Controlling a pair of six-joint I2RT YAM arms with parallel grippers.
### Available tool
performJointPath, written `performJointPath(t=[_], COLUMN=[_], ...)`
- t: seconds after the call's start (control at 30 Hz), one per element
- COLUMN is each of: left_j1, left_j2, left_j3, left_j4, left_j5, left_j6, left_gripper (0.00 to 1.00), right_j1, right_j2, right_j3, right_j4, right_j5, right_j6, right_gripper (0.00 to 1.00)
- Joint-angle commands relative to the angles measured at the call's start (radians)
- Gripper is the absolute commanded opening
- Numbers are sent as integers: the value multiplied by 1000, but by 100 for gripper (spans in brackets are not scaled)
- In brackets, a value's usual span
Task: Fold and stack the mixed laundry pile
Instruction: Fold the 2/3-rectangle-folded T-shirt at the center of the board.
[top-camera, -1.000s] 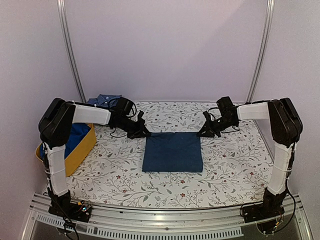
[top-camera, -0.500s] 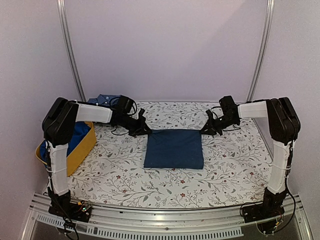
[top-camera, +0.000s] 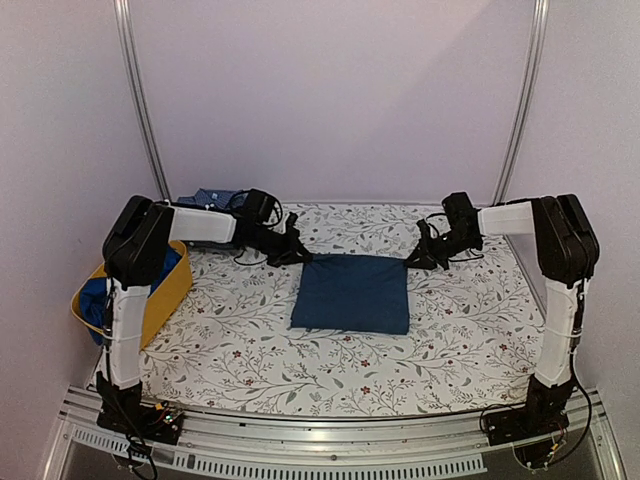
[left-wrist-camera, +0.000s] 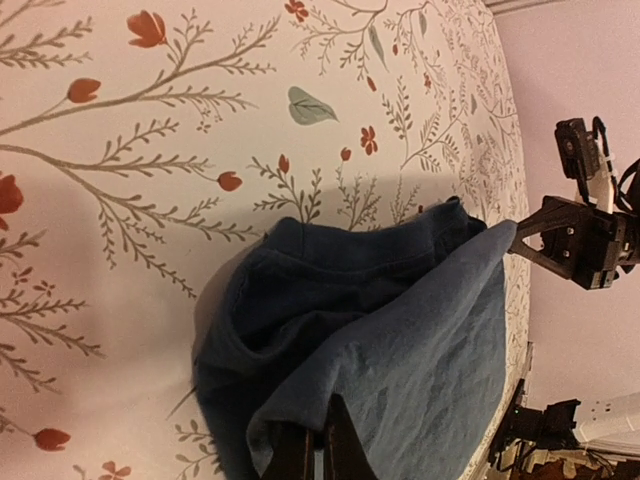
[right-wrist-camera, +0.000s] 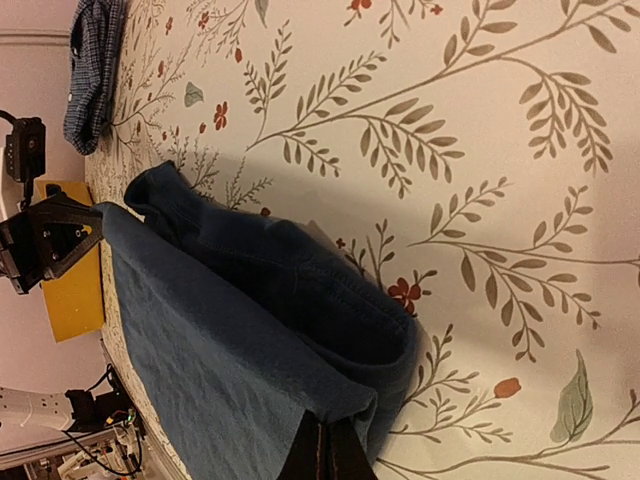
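The table (top-camera: 250, 360) lies open along its near half and on either side of the folded cloth (top-camera: 350, 295). At the cloth's far corners the left gripper (top-camera: 303, 258) and right gripper (top-camera: 410, 262) pinch it, arms barring that edge. The tub (top-camera: 170, 290) blocks the left edge, the shirt (top-camera: 212, 197) the far-left corner

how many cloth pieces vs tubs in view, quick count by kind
Cloth pieces: 3 (folded dark navy-teal cloth, royal-blue cloth in the tub, checked blue collared shirt)
Yellow plastic tub: 1
Total: 4
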Motion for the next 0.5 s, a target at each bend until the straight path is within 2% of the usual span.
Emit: performJointPath(t=[0.0, 0.03, 0.07, 0.13, 0.23, 0.3, 0.33, 0.47], left_j1=[15, 18, 28, 51, 86, 94, 92, 68], left_j2=[56, 56, 55, 29, -65, -135, -180, -263], left_j3=[52, 51, 47, 33, 1, -19, -37, -165], left_j4=[12, 12, 12, 36, 66, 53, 52, 146], left_j5=[7, -1, -3, 2, -11, -20, -14, 80], left_j6=[-8, -12, -16, -26, -12, 27, 47, 78], left_gripper=[0, 3, 11, 34, 54, 70, 76, 84], right_j1=[-13, -13, -12, -16, -18, -19, -19, -8], right_j2=[68, 80, 94, 112, 69, 10, -41, -167], right_j3=[79, 104, 128, 179, 179, 143, 113, 11], right_j4=[12, 12, 8, -17, -30, -30, -29, 72], right_j5=[34, 30, 20, -5, -18, -22, -25, -138], right_j6=[-15, -15, -15, -14, -15, -14, -17, 5], right_gripper=[0, 0, 2, 15, 32, 50, 59, 69])
